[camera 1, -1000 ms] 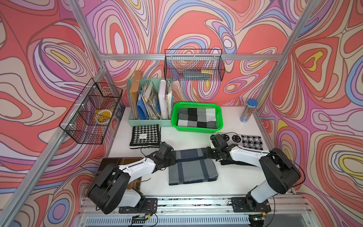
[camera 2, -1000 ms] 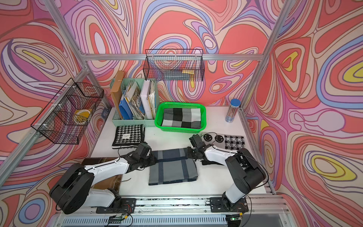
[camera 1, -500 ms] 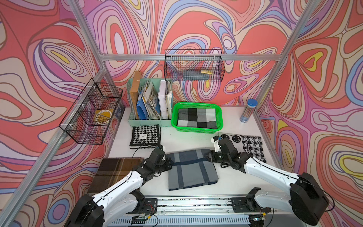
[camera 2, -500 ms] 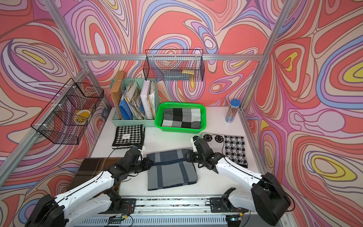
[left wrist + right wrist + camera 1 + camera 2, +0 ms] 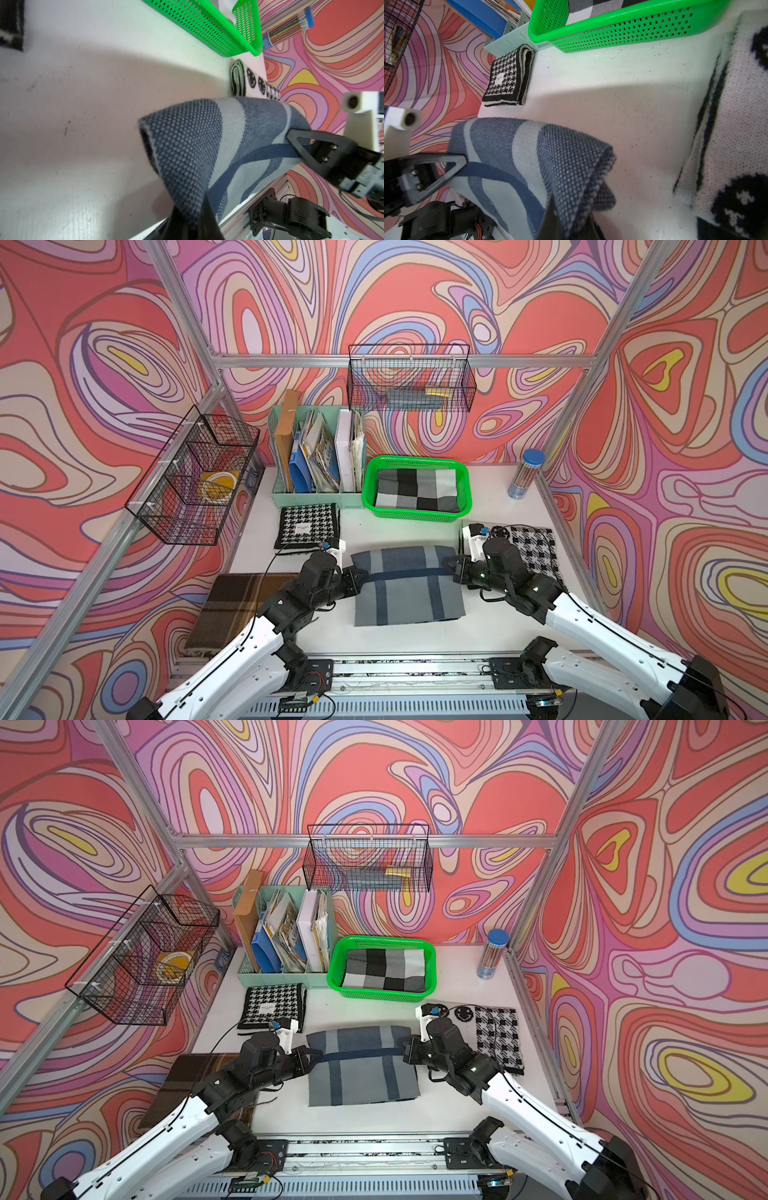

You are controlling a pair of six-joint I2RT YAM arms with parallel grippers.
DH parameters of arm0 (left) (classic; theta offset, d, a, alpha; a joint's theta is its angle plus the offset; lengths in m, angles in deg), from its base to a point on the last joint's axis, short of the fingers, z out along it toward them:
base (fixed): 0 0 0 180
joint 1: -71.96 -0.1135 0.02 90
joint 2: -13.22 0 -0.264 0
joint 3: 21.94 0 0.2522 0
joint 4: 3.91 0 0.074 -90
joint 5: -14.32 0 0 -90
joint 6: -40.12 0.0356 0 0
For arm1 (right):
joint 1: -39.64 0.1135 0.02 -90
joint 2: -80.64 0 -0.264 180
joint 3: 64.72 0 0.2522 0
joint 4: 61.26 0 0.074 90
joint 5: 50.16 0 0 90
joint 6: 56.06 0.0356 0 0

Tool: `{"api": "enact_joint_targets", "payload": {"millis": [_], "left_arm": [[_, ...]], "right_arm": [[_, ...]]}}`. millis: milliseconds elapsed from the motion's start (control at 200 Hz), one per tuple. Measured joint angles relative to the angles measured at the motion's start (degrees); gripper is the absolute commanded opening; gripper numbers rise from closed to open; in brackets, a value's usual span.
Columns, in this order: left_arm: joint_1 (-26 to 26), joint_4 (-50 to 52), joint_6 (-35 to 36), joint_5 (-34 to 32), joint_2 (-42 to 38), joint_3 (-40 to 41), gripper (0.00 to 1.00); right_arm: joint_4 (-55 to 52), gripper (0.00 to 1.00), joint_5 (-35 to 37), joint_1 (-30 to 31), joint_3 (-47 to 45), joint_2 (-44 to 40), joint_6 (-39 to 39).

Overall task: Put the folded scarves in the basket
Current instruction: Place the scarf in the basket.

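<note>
Blue-grey folded scarf [image 5: 405, 585] mid-frame in both top views, just below green basket [image 5: 415, 515]. Both clamped on it: left gripper [image 5: 360, 576] at left edge, right gripper [image 5: 451, 566] at right edge. Soft light knit, likely sags between grips; hold both edges, keep taut.

This is a robotics lab test cell. The walls [image 5: 415, 290] are printed panels of swirling red, pink and purple, held in a bare aluminium frame [image 5: 407, 361]. A left arm [image 5: 245, 647] and a right arm [image 5: 602, 622], both white and black, stand on a slotted metal rail [image 5: 415, 666] along the near edge of a white desk [image 5: 395, 531], with loose wiring beside them. Black wire baskets [image 5: 409, 381] hang from the frame. Staged props line the far edge: a mint-green file organizer [image 5: 307, 498] and a green basket [image 5: 415, 514].
</note>
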Motion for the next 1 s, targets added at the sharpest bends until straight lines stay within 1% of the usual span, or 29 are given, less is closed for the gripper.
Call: {"api": "enact_joint_targets", "payload": {"millis": [130, 285, 531, 631, 771, 881, 1001], "left_arm": [[0.1, 1.3, 1.0, 0.0, 2.0, -5.4, 0.00], [0.1, 2.4, 1.8, -0.5, 4.5, -8.8, 0.00], [0.1, 3.4, 4.2, -2.9, 9.7, -14.8, 0.00], [0.1, 3.5, 5.7, -5.0, 13.1, -18.2, 0.00], [-0.1, 3.3, 8.2, -7.1, 20.5, -24.3, 0.00], [-1.0, 2.8, 9.8, -7.4, 26.3, -28.9, 0.00], [-3.2, 2.5, 11.3, -6.7, 33.0, -35.0, 0.00]], "right_arm": [[-2.7, 0.00, 3.3, 0.0, 2.7, -1.2, -0.2], [-5.3, 0.00, 6.9, 0.0, 6.7, -1.0, -1.3], [-10.0, 0.00, 12.1, 0.0, 14.7, 4.2, -4.3], [-10.6, 0.00, 14.7, 0.0, 17.6, 6.6, -5.5], [-11.4, 0.00, 18.2, -0.3, 22.8, 11.1, -7.8], [-11.2, 0.00, 19.8, -1.4, 27.0, 15.3, -9.8], [-11.0, 0.00, 20.4, -4.3, 31.2, 20.2, -12.4]]}}
